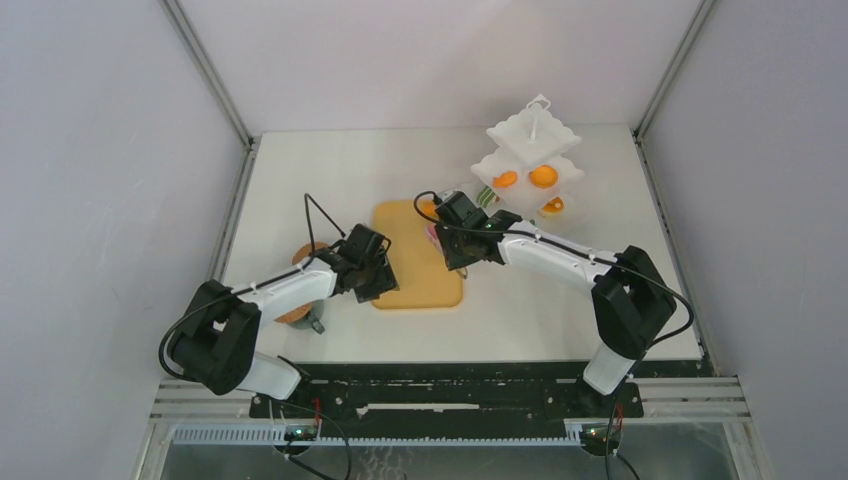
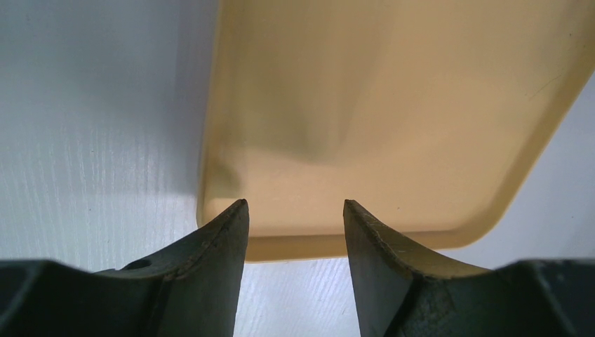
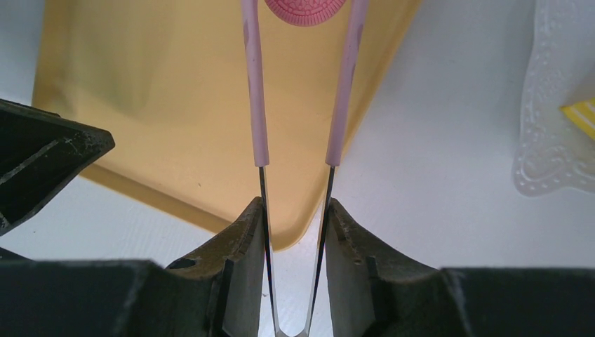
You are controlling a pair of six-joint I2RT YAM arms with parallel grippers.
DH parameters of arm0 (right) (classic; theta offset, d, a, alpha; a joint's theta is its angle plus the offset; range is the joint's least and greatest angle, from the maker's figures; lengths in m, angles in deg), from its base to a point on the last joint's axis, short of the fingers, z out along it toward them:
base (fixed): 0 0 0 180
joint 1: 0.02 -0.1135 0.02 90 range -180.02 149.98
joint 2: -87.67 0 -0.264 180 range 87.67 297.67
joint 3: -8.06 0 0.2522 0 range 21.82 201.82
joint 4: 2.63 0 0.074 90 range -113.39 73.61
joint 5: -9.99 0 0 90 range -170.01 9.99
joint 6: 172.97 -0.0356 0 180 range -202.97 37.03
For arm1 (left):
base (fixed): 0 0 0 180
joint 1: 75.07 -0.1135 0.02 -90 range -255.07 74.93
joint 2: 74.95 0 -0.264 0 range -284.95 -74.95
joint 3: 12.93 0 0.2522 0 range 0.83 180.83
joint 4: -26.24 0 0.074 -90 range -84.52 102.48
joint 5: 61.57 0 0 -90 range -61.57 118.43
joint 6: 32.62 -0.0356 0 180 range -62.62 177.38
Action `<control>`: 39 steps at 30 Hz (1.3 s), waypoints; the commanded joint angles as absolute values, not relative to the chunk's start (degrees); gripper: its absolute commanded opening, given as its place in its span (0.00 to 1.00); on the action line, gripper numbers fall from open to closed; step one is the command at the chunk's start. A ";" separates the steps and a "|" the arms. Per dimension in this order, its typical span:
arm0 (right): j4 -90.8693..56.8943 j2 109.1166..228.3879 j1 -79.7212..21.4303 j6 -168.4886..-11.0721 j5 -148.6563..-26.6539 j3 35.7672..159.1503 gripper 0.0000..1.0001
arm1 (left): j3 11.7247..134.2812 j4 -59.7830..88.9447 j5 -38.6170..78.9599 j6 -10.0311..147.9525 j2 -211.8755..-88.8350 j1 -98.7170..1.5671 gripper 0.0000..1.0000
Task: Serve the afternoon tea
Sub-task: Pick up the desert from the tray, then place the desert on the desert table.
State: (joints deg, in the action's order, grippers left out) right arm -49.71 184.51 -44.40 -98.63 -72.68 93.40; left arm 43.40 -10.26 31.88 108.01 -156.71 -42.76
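Pink tongs (image 3: 256,105), pinched between the jaws of the right gripper (image 3: 293,205), straddle the pink round (image 3: 305,10) at the right edge of the tan board (image 3: 175,105). Left gripper (image 2: 295,207): jaws spread, empty, over the board's near left part. Orange tarts (image 1: 543,176) sit on the white tiered stand (image 1: 530,125), far right.

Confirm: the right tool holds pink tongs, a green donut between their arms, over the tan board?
No: the right wrist view shows a pink round between the arms, not a green donut. The right tool does hold the pink tongs over the tan board.
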 commanded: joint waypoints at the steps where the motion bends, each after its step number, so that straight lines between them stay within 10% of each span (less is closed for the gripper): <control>1: -49.64 180.08 -44.23 -98.08 -71.40 95.66 0.26 | 47.80 -9.44 32.60 108.37 -155.07 -43.08 0.57; 39: -64.28 171.59 -35.48 -94.49 -58.72 121.12 0.27 | 50.36 -10.98 33.48 106.00 -152.88 -43.16 0.57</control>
